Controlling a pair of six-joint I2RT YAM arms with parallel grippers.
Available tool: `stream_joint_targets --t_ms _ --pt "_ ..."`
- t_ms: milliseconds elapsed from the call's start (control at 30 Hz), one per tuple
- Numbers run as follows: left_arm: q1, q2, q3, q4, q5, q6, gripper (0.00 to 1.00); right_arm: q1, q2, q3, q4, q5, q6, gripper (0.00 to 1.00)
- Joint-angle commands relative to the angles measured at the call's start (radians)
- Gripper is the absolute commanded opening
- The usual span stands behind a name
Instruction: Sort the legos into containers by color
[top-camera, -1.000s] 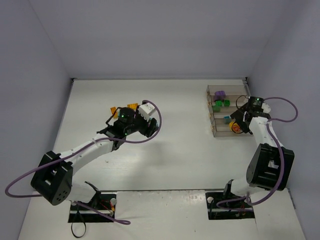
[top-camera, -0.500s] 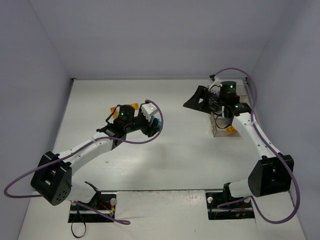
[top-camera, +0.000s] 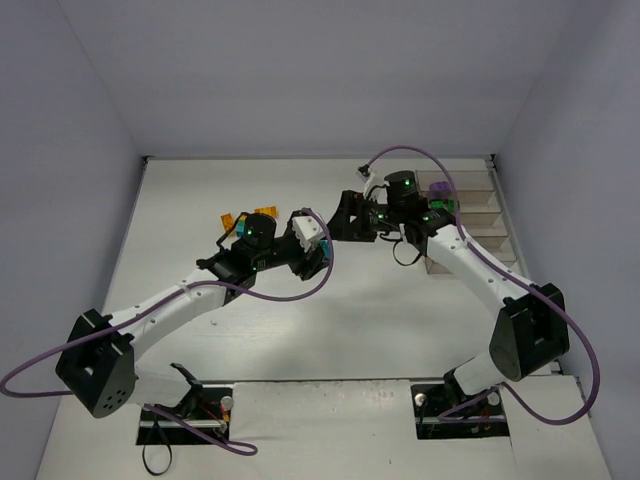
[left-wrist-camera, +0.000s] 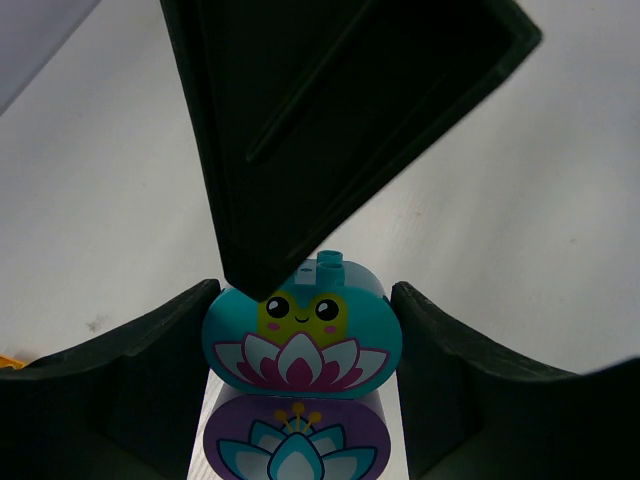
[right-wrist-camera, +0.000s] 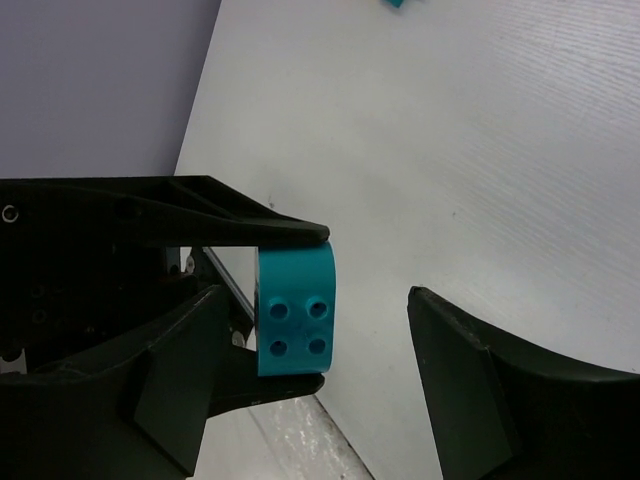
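Over mid-table, the left gripper (left-wrist-camera: 302, 352) clamps a teal lego (right-wrist-camera: 293, 310); the right gripper (right-wrist-camera: 335, 340), jaws apart, should centre squarely around it before closing.

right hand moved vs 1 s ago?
Yes. The right hand has swung left, away from the containers it was beside, and now meets the left hand near the centre.

2 robot arms, the left arm (top-camera: 190, 295) and the right arm (top-camera: 478, 272), 1 row of 4 clear containers (top-camera: 482, 202), 2 orange legos (top-camera: 229, 220) (top-camera: 265, 212) lying loose, 1 teal lego (left-wrist-camera: 300, 340) held, 1 purple lego (top-camera: 440, 192) seen in the containers
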Motion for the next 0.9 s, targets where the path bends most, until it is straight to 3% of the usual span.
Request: stream_joint_targets --t_ms 0,233,533,600,700,733,767,867 --pt "-0.007 -0.044 0.059 0.071 -0.024 0.02 0.22 0.027 -0.007 0.034 0.073 -0.038 0.013 0.69" --pt "-0.007 -0.04 0.063 0.094 -0.034 0.002 0.22 0.045 -0.013 0.006 0.074 -0.047 0.016 0.68" --pt "-0.007 -0.03 0.068 0.125 -0.041 -0.004 0.22 0.049 0.001 -0.023 0.074 -0.055 0.016 0.56" --pt "-0.009 -0.026 0.068 0.125 -0.042 -0.001 0.22 0.05 0.007 -0.021 0.074 -0.065 0.015 0.49" --pt "-0.007 -0.02 0.072 0.123 -0.033 -0.003 0.22 0.053 0.012 -0.014 0.074 -0.072 0.008 0.26" --pt "-0.007 -0.02 0.071 0.123 -0.033 -0.003 0.22 0.053 0.012 -0.012 0.074 -0.072 0.005 0.11" --pt "-0.007 -0.018 0.071 0.123 -0.034 -0.003 0.25 0.052 0.01 -0.011 0.074 -0.065 0.002 0.03" --pt "-0.007 -0.021 0.068 0.12 -0.048 -0.02 0.55 0.053 0.007 -0.004 0.074 -0.052 -0.01 0.0"
